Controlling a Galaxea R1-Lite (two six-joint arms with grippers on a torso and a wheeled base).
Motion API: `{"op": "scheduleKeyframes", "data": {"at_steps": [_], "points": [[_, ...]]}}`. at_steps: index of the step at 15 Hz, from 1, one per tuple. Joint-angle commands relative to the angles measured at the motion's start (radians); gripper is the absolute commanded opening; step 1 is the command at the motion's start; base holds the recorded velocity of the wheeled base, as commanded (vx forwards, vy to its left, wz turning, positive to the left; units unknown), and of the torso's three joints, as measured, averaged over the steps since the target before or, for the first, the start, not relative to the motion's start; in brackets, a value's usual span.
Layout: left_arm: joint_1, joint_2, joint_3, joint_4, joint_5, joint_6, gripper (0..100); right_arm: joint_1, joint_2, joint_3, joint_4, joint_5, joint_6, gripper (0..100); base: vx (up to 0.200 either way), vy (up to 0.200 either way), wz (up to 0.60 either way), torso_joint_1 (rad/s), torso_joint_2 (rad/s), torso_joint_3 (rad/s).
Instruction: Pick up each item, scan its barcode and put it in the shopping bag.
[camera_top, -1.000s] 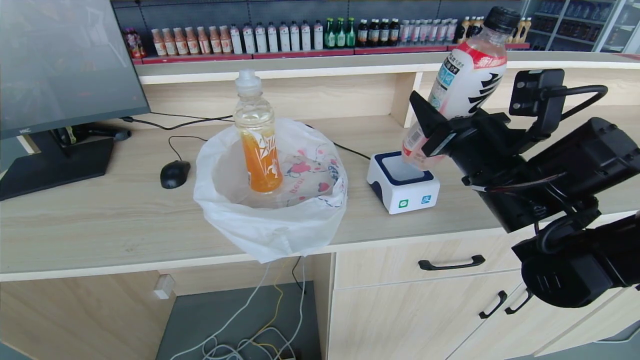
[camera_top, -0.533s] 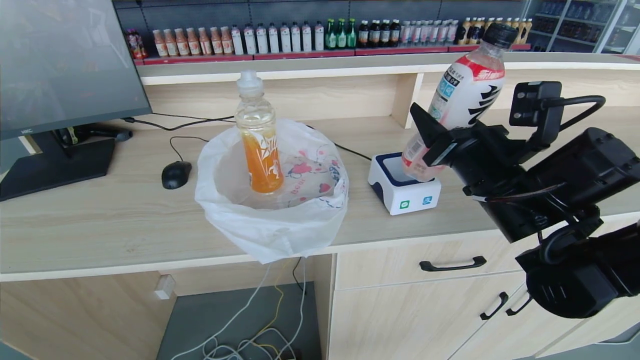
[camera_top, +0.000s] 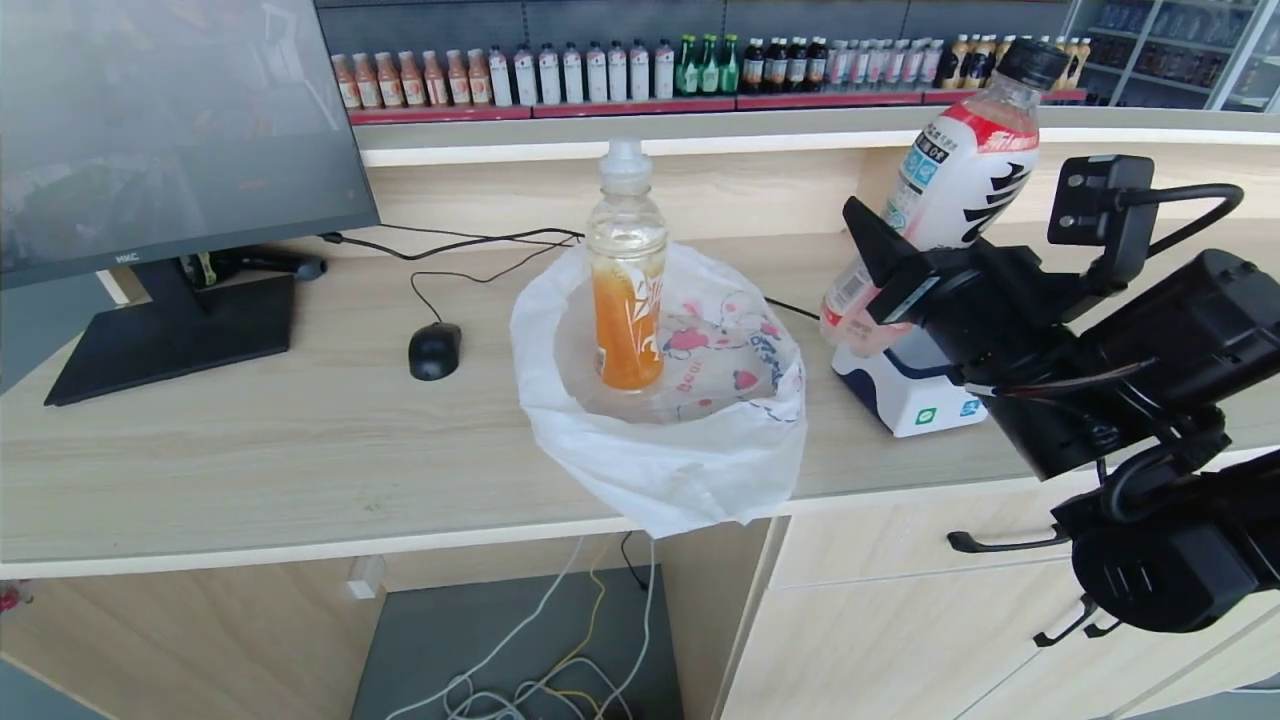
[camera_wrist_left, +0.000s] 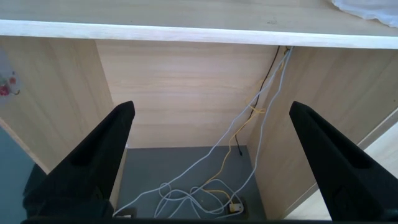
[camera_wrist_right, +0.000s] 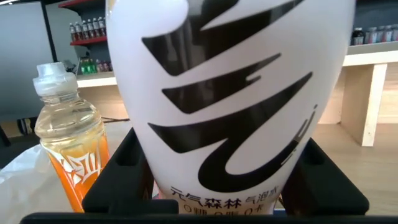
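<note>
The whole head view has swung since a second ago, so the counter (camera_top: 250, 450) and everything on it sits further right in the picture; that is the camera, not the goods. The monitor (camera_top: 170, 120) stands at the counter's left end. The white bag (camera_top: 660, 460) sits open at the front edge, its plastic drooping over the lip. The right gripper (camera_top: 885, 265) is clamped on the lower half of the white bottle (camera_top: 955, 180), which leans with its black cap up and away from the robot. A second ago its base hung over the middle of the scanner (camera_top: 915, 400); it dipped close to the scanner's top, and now it is above the scanner's bag-side edge, so it has come nearer the bag. The orange bottle (camera_top: 627, 300) stands upright inside the bag, as before. The mouse (camera_top: 434, 351) lies between monitor and bag. The left gripper (camera_wrist_left: 210, 106) hangs below the counter with its fingers spread wide and nothing in them, cables (camera_wrist_left: 205, 186) on the floor beyond.
</note>
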Motion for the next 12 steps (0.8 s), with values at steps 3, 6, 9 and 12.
{"op": "scheduleKeyframes", "data": {"at_steps": [3,6,9,12], "points": [[0.0,0.0,0.0,0.0,0.0,0.0,100,-0.002,0.016,-0.006,-0.001,0.0,0.0,0,0.0,0.067,0.0,0.001,0.0,0.001],[0.0,0.0,0.0,0.0,0.0,0.001,100,-0.002,0.026,-0.011,-0.001,0.0,-0.005,0,0.0,0.0,0.0,0.0,0.0,0.0],[0.0,0.0,0.0,0.0,0.0,0.003,100,-0.001,0.052,-0.014,-0.001,0.0,-0.005,0,0.0,0.0,0.0,0.0,0.0,0.0],[0.0,0.0,0.0,0.0,0.0,0.003,100,0.005,0.121,-0.052,-0.001,0.0,-0.017,0,0.0,0.0,0.0,0.0,0.0,0.0]]}}
